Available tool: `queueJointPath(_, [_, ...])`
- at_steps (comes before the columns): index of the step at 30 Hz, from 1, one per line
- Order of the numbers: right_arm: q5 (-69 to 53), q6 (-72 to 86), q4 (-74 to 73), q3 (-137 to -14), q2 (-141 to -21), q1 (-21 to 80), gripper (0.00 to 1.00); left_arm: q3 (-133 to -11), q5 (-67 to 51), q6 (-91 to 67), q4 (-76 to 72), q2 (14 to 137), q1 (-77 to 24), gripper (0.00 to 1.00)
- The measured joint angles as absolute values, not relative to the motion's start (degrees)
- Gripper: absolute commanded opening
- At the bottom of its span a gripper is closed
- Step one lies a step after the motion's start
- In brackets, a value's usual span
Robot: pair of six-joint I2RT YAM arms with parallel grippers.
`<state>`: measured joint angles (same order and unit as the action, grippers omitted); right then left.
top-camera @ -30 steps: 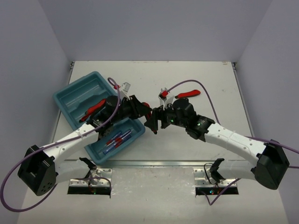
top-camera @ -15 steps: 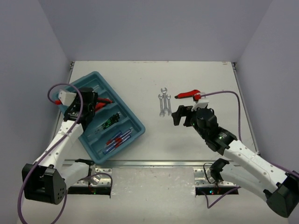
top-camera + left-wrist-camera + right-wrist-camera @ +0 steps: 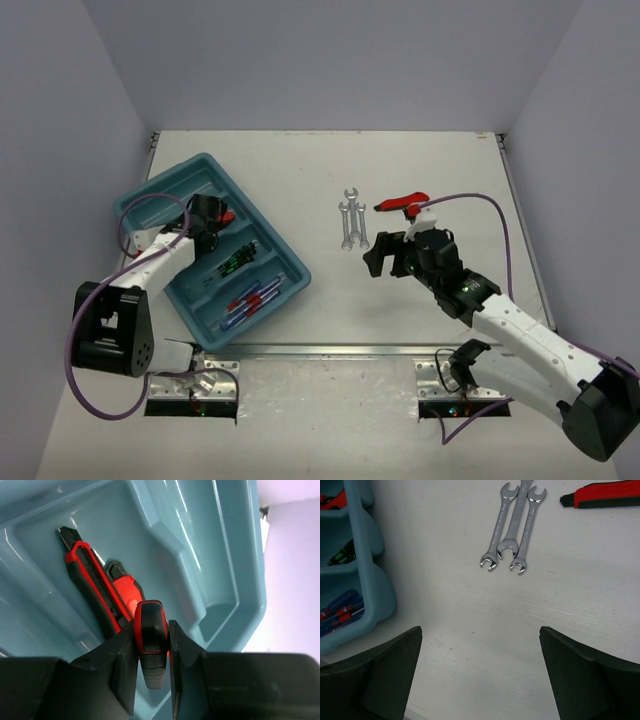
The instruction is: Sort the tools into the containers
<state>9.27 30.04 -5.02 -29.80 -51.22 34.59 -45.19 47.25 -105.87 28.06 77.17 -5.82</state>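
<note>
If released tilted, the utility knife (image 3: 95,587) clamped in the left gripper (image 3: 151,632) could be wedged across a tray (image 3: 225,555) ridge; the right gripper (image 3: 479,637) is held wide open.

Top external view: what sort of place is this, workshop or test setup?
Most likely a robot lab test cell: a plain white table boxed in by blank pale wall panels, white left arm and right arm bolted at its near edge, and one teal-blue rectangular plastic tray holding hand tools.
</note>
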Motion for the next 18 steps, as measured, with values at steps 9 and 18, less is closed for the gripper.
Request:
queueJointPath(9, [7.22,29.93,-5.01,-29.8,-52.89,34.59,0.99,-43.88,47.45,-108.52,26.01,76.73,-4.58,0.99])
queueJointPath(18, [8.48,29.02,-7.21,-33.37,-60.19,33.75,0.99,-44.45,47.48,-99.76,26.79,65.44,-3.77,1.0])
